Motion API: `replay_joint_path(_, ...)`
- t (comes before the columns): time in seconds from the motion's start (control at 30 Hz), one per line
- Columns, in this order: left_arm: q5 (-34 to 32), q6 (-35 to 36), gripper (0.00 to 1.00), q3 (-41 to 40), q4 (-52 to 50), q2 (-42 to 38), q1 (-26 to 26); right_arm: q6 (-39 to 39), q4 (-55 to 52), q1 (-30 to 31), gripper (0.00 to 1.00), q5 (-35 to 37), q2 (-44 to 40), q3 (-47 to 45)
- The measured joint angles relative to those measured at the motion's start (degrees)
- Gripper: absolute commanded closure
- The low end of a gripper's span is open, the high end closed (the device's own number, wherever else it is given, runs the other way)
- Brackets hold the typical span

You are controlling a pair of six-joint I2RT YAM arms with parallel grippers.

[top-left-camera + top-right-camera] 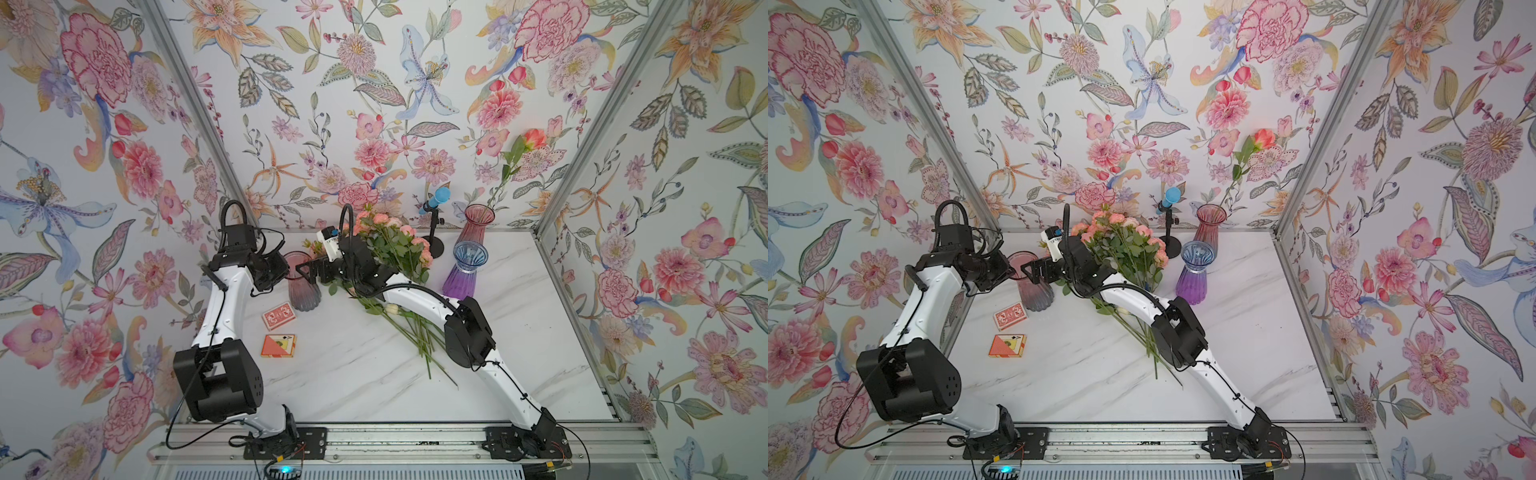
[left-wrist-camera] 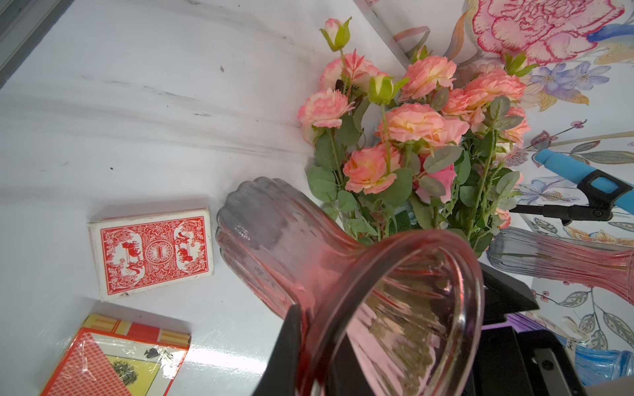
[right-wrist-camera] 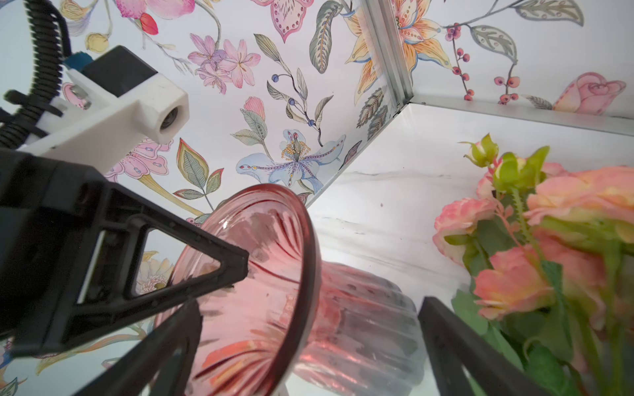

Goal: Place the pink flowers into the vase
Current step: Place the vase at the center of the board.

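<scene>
- The flowers [image 1: 395, 245] lie bunched on the table [image 1: 353, 374], with the blooms toward the back wall. The stems [image 1: 419, 336] trail forward under the right arm.
- One lone bloom [image 1: 534, 139] stands in the back vase [image 1: 478, 226].
- Handling, as I judge it: light, with soft heads and thin, springy stems tangled in leaves. The best hold is one stem low down, where it is bare — a neighbour may drag along.
- The left gripper [image 1: 284, 268] is clamped on the rim of the near vase [image 1: 305, 291], with one finger [image 2: 288, 343] outside the wall.
- The right gripper [image 3: 308, 308] has its jaws wide apart and holds nothing. It faces that vase, with the bunch just beside it.
- The near vase is empty and looks like ribbed glass — likely slick and breakable.
- The blue vase [image 1: 465, 270] is also empty.
</scene>
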Motion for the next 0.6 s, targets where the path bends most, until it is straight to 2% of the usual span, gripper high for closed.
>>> replay_joint_path(0.13,0.0,0.0,0.99,-0.1,0.1,0.0,0.0,0.0,-0.2,-0.2,0.01,0.0,-0.1,0.0)
replay_joint_path(0.5,0.0,1.1,0.78,-0.1,0.8,0.0,0.0,0.0,-0.4,-0.5,0.01,-0.2,-0.1,0.0)
replay_joint_path(0.6,0.0,1.8,0.77,0.0,2.9,-0.2,0.0,0.0,-0.3,-0.5,0.01,-0.2,-0.1,0.1)
